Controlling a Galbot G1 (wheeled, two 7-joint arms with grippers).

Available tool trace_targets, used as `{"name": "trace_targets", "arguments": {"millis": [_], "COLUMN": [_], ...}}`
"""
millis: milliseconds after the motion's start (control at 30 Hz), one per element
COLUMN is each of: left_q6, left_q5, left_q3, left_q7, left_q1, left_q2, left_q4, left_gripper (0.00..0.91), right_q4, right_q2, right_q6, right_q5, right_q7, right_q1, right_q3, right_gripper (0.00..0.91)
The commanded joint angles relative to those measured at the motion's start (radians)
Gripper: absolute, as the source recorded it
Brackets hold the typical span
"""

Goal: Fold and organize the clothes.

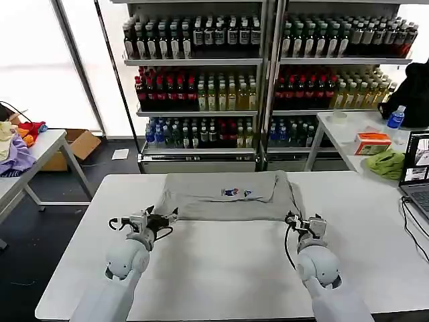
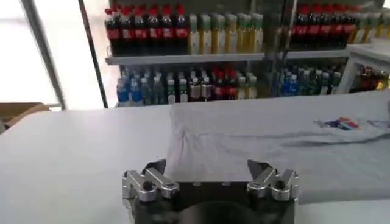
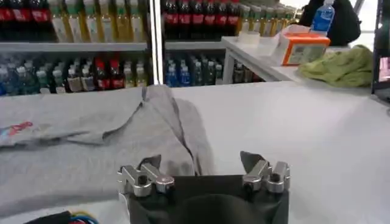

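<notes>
Shirt (image 1: 228, 196): 1 light grey garment is lying across the middle of the head view, on the far half of the white table (image 1: 221, 268), already partly folded into a wide band. The top layer is sitting doubled over, with the small colourful chest print (image 1: 237, 192) facing up just right of centre.

Left of frame: the left gripper (image 1: 171, 215) is hovering low at the shirt's lower left corner, fingers spread wide and gripping nothing. In the left wrist view, both fingertips (image 2: 156, 168) are pointing at the near hem with cloth showing between them, but I cannot tell if they are touching it.

Right of frame: the right gripper (image 1: 292, 219) is sitting at the lower right corner, where the fabric is bunching into a ridge (image 3: 173, 131). Its fingers are also wide open and empty.

Progress, judged: 1 fold seems done; the band is still too wide to count as finished, and the right edge is looking untidy. Remaining: at least 1 more fold, smoothing, then putting the piece away. Both arms are looking poised to pinch the near corners.
</notes>
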Motion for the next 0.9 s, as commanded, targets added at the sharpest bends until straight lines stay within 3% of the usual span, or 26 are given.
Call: {"name": "trace_targets", "arguments": {"millis": [33,67,133,233,300,333,400,433,467,533,900], "left_q6": [0.003,0.003,0.003,0.003,0.002,0.002,0.003,0.003,0.002,0.0,-0.011], "left_q5": [0.007,0.007,0.007,0.009,0.012,0.011,0.01,0.01,0.01,0.011,0.021], "left_q3": [0.004,0.005,0.004,0.002,0.002,0.002,0.003,0.003,0.002,0.0,-0.01], "left_q7": [-0.001,-0.001,-0.001,0.0,0.001,0.001,0.004,0.005,0.005,0.006,0.018], "left_q1": [-0.011,-0.012,-0.012,-0.012,-0.01,-0.006,0.001,0.002,0.003,0.003,0.027], "left_q2": [0.001,0.001,0.001,0.002,0.003,0.004,0.007,0.008,0.007,0.006,0.011], "left_q4": [0.042,0.048,0.052,0.065,0.072,0.073,0.071,0.071,0.073,0.074,0.059], "left_gripper": [0.907,0.907,0.907,0.897,0.816,0.504,0.272,0.272,0.05,0.0,0.01], "right_q4": [-0.048,-0.055,-0.062,-0.074,-0.083,-0.088,-0.092,-0.094,-0.094,-0.093,-0.061], "right_q2": [-0.006,-0.004,0.001,0.012,0.021,0.027,0.034,0.038,0.039,0.037,0.013], "right_q6": [-0.006,-0.005,-0.006,-0.005,-0.005,-0.005,-0.004,-0.004,-0.004,-0.004,-0.003], "right_q5": [-0.002,-0.001,-0.001,-0.002,-0.004,-0.008,-0.012,-0.012,-0.012,-0.013,0.002], "right_q7": [-0.008,-0.009,-0.015,-0.021,-0.028,-0.033,-0.036,-0.036,-0.037,-0.041,-0.058], "right_q1": [0.016,0.021,0.026,0.026,0.024,0.023,0.019,0.018,0.016,0.009,-0.052], "right_q3": [-0.002,-0.003,-0.004,-0.007,-0.007,-0.007,-0.007,-0.006,-0.005,-0.005,0.006], "right_gripper": [0.856,0.705,0.534,0.544,0.534,0.443,0.05,0.0,0.0,0.0,0.0]}}
